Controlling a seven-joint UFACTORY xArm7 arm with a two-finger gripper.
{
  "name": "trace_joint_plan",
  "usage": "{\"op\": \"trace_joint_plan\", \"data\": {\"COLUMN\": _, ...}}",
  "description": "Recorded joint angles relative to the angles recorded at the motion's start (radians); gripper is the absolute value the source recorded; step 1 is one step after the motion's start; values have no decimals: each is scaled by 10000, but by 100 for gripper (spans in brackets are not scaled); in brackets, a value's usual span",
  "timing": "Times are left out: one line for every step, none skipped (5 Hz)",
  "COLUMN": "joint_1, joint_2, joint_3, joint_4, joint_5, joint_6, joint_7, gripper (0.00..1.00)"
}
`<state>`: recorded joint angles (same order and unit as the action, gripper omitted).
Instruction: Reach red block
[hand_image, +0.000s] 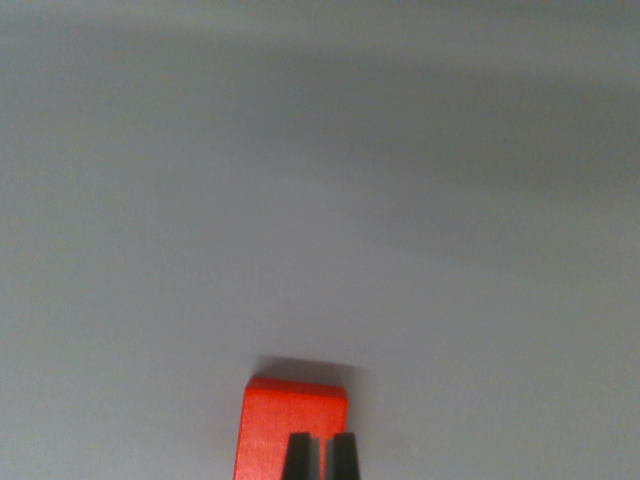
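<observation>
A red block (288, 412) lies on a plain grey surface at the bottom middle of the wrist view, its lower part cut off by the frame edge. My gripper (322, 442) shows as two dark fingertips (298, 458) in front of the block's right half. They stand close together, with only a thin red slit between them. Nothing is held between them. Whether the tips touch the block's top cannot be made out.
The grey surface (320, 200) fills the rest of the view, with soft shadows across the top and a small shadow just behind the block.
</observation>
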<state>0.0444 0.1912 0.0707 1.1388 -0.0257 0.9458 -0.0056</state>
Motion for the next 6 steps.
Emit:
{"op": "trace_joint_plan", "data": {"joint_1": 0, "joint_2": 0, "joint_3": 0, "joint_4": 0, "joint_5": 0, "joint_6": 0, "joint_7": 0, "gripper": 0}}
{"op": "trace_joint_plan", "data": {"joint_1": 10, "joint_2": 149, "joint_3": 14, "joint_4": -303, "joint_5": 3, "joint_6": -409, "joint_7": 6, "gripper": 0}}
{"op": "trace_joint_plan", "data": {"joint_1": 10, "joint_2": 149, "joint_3": 14, "joint_4": -303, "joint_5": 3, "joint_6": -409, "joint_7": 6, "gripper": 0}}
{"op": "trace_joint_plan", "data": {"joint_1": 19, "joint_2": 302, "joint_3": 27, "joint_4": -614, "joint_5": 7, "joint_6": -827, "joint_7": 13, "gripper": 0}}
{"op": "trace_joint_plan", "data": {"joint_1": 19, "joint_2": 302, "joint_3": 27, "joint_4": -614, "joint_5": 7, "joint_6": -827, "joint_7": 13, "gripper": 0}}
{"op": "trace_joint_plan", "data": {"joint_1": 28, "joint_2": 442, "joint_3": 40, "joint_4": -897, "joint_5": 10, "joint_6": -1210, "joint_7": 19, "gripper": 0}}
